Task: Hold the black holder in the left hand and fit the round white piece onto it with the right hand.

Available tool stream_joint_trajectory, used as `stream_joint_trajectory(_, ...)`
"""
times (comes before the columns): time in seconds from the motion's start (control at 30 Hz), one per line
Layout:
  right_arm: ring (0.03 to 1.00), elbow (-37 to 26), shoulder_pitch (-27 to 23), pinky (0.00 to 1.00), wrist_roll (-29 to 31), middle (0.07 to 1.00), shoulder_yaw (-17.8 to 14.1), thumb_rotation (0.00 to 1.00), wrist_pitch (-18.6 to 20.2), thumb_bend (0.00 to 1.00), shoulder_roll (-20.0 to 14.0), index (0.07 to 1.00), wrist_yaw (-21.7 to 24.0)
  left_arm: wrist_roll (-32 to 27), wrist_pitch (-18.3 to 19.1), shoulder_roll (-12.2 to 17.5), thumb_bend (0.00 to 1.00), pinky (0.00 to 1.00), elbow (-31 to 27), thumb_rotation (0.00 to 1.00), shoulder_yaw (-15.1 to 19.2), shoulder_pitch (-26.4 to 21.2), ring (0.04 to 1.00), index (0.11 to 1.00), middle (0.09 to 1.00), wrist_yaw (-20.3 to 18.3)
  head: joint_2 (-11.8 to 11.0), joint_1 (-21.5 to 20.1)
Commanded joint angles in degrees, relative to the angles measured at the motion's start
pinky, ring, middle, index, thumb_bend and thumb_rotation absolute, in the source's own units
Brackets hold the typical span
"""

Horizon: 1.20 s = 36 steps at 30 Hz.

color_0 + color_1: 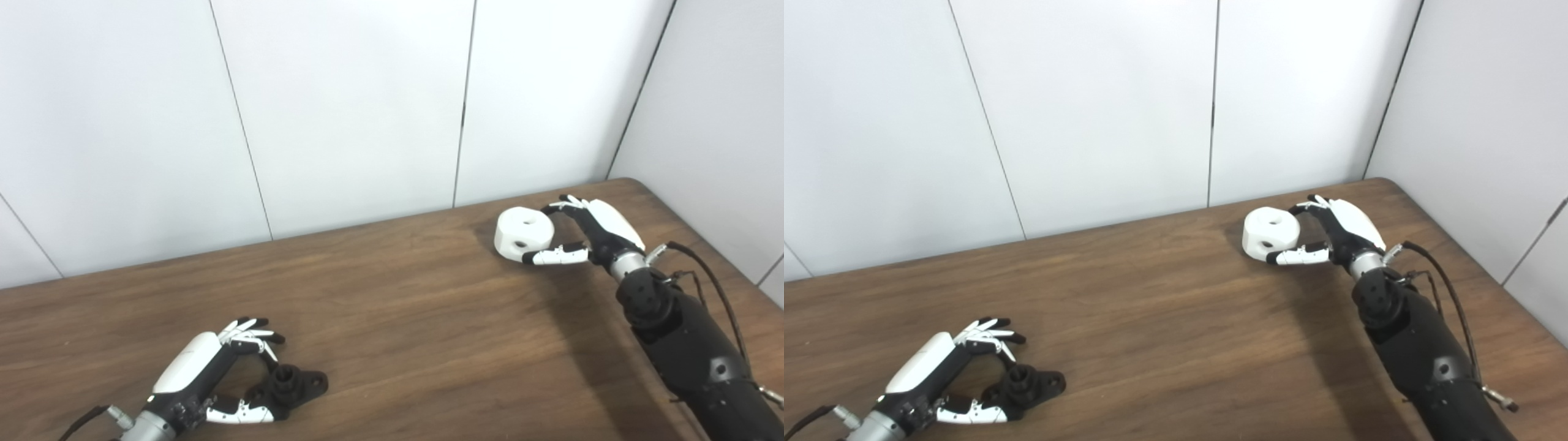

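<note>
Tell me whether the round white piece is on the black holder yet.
Not yet. The round white piece sits far right between the right hand's fingers; the black holder lies by the left hand.

black holder (293, 385): 1 | round white piece (523, 234): 1 | hands: 2

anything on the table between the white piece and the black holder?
Nothing visible. The round white piece sits far right at the right robot hand; the black holder is near left at the left robot hand. Only bare wooden table lies between them.
</note>
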Motion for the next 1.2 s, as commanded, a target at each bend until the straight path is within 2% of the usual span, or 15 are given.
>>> stream_joint_trajectory(0.0,1.000,-0.8,-3.4,1.00,-0.6,0.967,-0.2,0.47,-0.4,0.91,-1.7,0.791,-1.1,0.3,0.2,1.4,0.52,1.00,-1.0,0.04,0.4,-0.2,0.935,0.481,0.777,-0.4,0.1,-0.1)
stream_joint_trajectory(0.3,1.000,0.0,-4.3,1.00,-1.3,0.967,1.2,0.48,0.7,0.91,-1.6,0.793,-0.9,0.2,1.1,1.7,0.52,1.00,-2.3,0.04,0.8,0.2,0.939,0.482,0.778,-1.2,0.2,0.0)
stream_joint_trajectory(0.57,1.000,2.1,-5.2,1.00,-1.9,0.955,2.3,0.44,-0.6,0.88,-1.1,0.777,-2.5,-0.3,1.1,1.9,0.52,1.00,-3.0,0.04,1.2,0.5,0.935,0.481,0.774,-1.4,0.3,0.1)
stream_joint_trajectory(0.67,1.000,2.8,-5.4,1.00,-2.1,0.946,2.6,0.40,-0.6,0.85,-0.9,0.738,-3.1,-0.4,1.1,1.9,0.52,1.00,-3.3,0.04,1.2,0.6,0.935,0.481,0.772,-1.4,0.3,0.1)
stream_joint_trajectory(0.73,1.000,3.8,-5.6,1.00,-1.9,0.918,2.4,0.34,-1.6,0.83,-0.4,0.642,-4.8,-0.6,1.4,1.9,0.52,1.00,-3.6,0.04,1.3,0.7,0.935,0.481,0.772,-1.6,0.3,0.1)
stream_joint_trajectory(0.77,1.000,4.5,-5.6,1.00,-1.9,0.903,2.4,0.25,-2.2,0.68,-0.2,0.567,-5.8,-0.7,1.5,1.9,0.52,1.00,-3.7,0.04,1.4,0.7,0.935,0.481,0.771,-1.6,0.3,0.1)
stream_joint_trajectory(0.83,1.000,6.7,-5.9,1.00,-2.1,0.863,2.6,0.17,-4.7,0.56,0.0,0.501,-8.3,-0.9,1.5,2.1,0.52,1.00,-4.0,0.04,1.5,0.8,0.935,0.481,0.771,-1.8,0.5,0.2)
stream_joint_trajectory(1.17,0.986,8.6,-6.0,1.00,-2.0,0.820,3.2,0.15,-7.7,0.53,-0.1,0.481,-11.0,-1.1,1.4,2.1,0.52,1.00,-4.4,0.04,2.3,1.1,0.936,0.481,0.770,-2.1,0.7,0.3)
